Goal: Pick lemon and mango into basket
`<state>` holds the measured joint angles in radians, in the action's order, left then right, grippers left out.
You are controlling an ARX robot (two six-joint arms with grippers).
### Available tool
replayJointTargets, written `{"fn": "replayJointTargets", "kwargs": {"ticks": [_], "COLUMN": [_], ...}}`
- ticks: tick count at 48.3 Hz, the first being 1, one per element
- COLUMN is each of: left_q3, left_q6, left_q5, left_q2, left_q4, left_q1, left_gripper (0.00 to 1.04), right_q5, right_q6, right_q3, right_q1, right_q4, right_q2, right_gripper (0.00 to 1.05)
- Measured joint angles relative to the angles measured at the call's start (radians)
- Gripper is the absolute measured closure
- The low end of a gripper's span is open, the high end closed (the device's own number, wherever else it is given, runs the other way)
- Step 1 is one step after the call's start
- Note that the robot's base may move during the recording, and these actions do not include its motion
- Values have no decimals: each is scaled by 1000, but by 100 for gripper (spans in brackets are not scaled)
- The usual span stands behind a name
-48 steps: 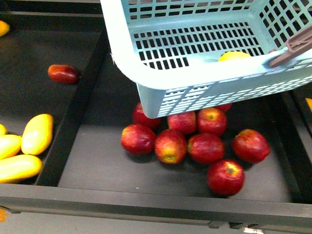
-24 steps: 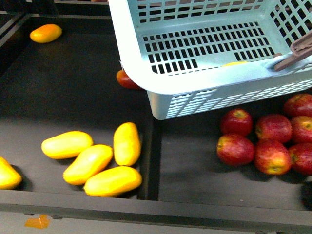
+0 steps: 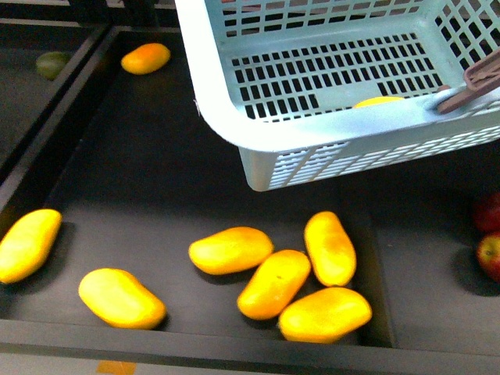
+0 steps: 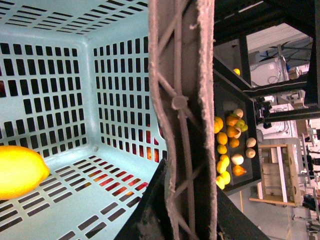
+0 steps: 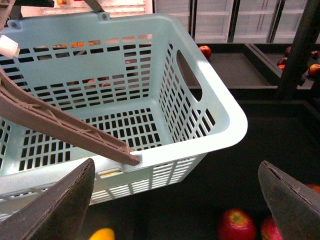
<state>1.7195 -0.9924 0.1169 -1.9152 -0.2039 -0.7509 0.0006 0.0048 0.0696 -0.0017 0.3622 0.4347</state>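
The left claw point(image 4: 187, 220) is clamped on the basket point(image 4: 120, 90) by its brown handle point(image 4: 180, 100), which runs between two dark fingers pressed against it on both sides. Just past the handle lies the basket's slotted teal interior. The lemon point(image 4: 17, 170) rests there on the floor, near a corner, and nothing else shows inside. In the front view only a yellow sliver of the lemon point(image 3: 377, 101) peeks over the near rim of the basket point(image 3: 219, 94), which hangs tilted above the shelf.

The right claw point(image 5: 175, 162) is spread wide and holds nothing. Its two dark fingers point(image 5: 70, 200) stand well apart, outside the basket point(image 5: 220, 115) and facing its rounded corner.

Beneath the basket, a dark tray point(image 3: 156, 172) holds the mangoes point(image 3: 230, 250). Four of them are bunched together and touching, almost under the basket's corner. Two more lie apart toward the left claw's side, and one sits at the far end. A green fruit point(image 3: 51, 64) lies in the neighbouring compartment beyond them. Red apples point(image 3: 490, 254) show in the compartment on the other side.
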Motion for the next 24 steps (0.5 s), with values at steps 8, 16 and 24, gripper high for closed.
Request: {"fn": "replayJointTargets", "kwargs": {"ticks": [8,16,24], "left_q3": [0,0,0], "left_q6": [2,2,2], "left_q5": [-2,-3,-1], "left_q2": [0,0,0], "left_q4": [0,0,0], "left_q1": [0,0,1], "left_gripper": [98,98,98], "right_q5": [0,0,0], "right_q6": [0,0,0], "right_q3": [0,0,0], "right_q1": [0,0,0], "right_q4": [0,-1,-1], "right_q2": [0,1,1], "right_gripper": [9,9,9]}}
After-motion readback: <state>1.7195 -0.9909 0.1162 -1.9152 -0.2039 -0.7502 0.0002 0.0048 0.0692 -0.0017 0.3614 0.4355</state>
